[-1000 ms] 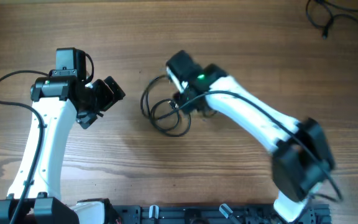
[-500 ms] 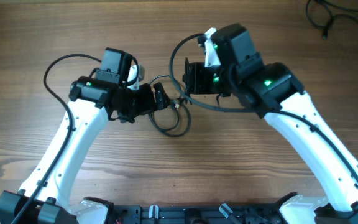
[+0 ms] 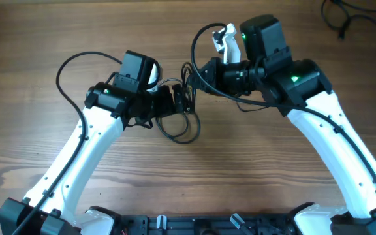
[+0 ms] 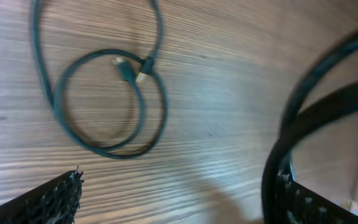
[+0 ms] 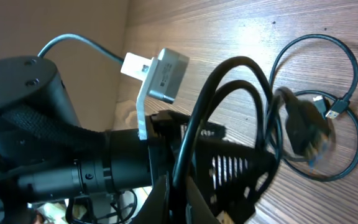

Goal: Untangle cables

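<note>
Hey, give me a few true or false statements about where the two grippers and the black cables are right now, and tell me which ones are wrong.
1. The left gripper is wide open. True.
2. The right gripper is open as well. False: it is shut, with cable strands arching up from between its fingers.
3. The coiled cable lies on a blue mat. False: it lies on the bare wooden table.
4. A second cable lies near the top right corner of the overhead view. True.
5. The grippers sit at opposite table edges. False: they are close together near the middle of the table.
</note>
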Tool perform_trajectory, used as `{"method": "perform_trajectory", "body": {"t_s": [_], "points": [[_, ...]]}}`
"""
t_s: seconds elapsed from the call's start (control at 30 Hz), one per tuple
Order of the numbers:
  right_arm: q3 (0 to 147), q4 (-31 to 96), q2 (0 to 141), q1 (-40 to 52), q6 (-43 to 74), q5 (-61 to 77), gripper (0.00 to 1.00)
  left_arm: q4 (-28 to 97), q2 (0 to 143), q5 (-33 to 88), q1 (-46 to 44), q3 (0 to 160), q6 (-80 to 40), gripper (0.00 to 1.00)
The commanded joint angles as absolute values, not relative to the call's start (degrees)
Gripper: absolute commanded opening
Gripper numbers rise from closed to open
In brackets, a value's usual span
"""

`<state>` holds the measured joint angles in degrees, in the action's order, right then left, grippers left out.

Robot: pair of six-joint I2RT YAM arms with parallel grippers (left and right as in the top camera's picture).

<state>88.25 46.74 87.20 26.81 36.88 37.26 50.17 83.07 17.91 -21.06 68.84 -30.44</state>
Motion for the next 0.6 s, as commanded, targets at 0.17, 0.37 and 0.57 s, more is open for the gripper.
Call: {"method": "perform_trajectory", "body": {"t_s": [0.17, 0.37, 0.57], "points": [[89.0, 49.0, 86.4, 21.2, 37.3, 37.3, 0.04, 56.3, 83.5, -5.2, -20.6, 68.5, -36.6, 1.00], [88.8, 57.1, 86.4, 19.2, 37.5, 9.6, 0.04, 59.1, 83.5, -10.6, -17.1, 68.5, -41.0, 1.00], [88.8, 58.2, 87.0, 19.2, 37.7, -1.3, 0.16, 58.8, 83.5, -6.0, -16.6, 68.5, -41.0, 1.00]]}}
